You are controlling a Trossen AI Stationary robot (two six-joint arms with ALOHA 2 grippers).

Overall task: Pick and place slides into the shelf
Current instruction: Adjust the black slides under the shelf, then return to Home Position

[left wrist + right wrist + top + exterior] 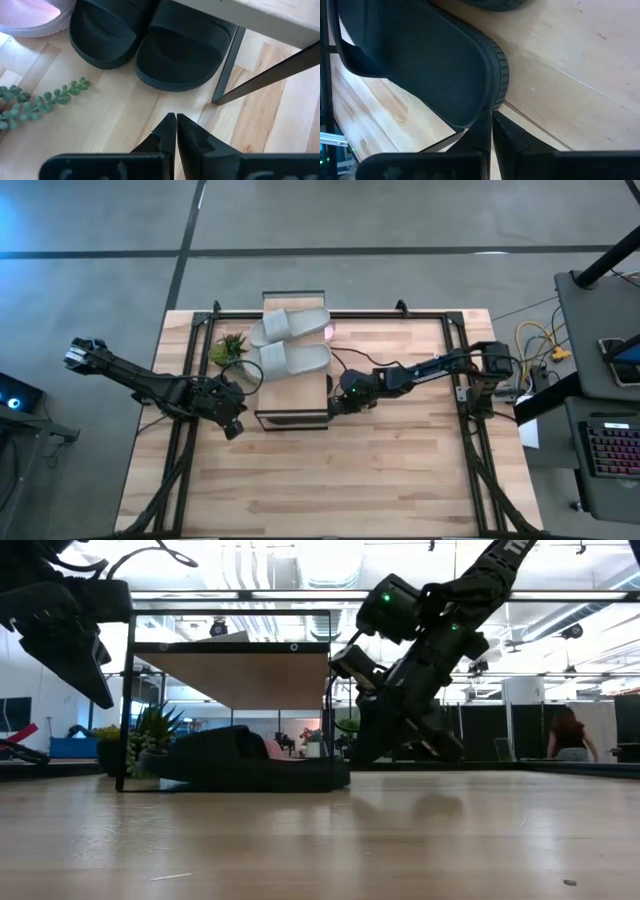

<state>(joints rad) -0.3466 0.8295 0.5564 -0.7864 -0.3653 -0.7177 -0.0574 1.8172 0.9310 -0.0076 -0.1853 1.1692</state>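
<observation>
1. Pincers: right gripper [335, 402] has its fingers pressed together, holding nothing, at the shelf's [295, 300] right front corner, its tip just beside the heel of a black slide [435, 65]. Left gripper [233, 428] is likewise pinched closed and empty, near the shelf's left front corner.
2. Slides: grey pair [290, 340] lies on the plank top; black pair [150, 45] sits side by side on the table under the plank, with a pink slide [30, 17] beside it.
3. Handling: likely light, soft foam with a matte, grippy skin. It will squash under the pads, not crack.
4. Grip point: best bet is the wide strap or the sidewall edge; a thick sole needs wide jaws.
5. Clutter: green plant sprig [35, 100] lies near the left gripper.
</observation>
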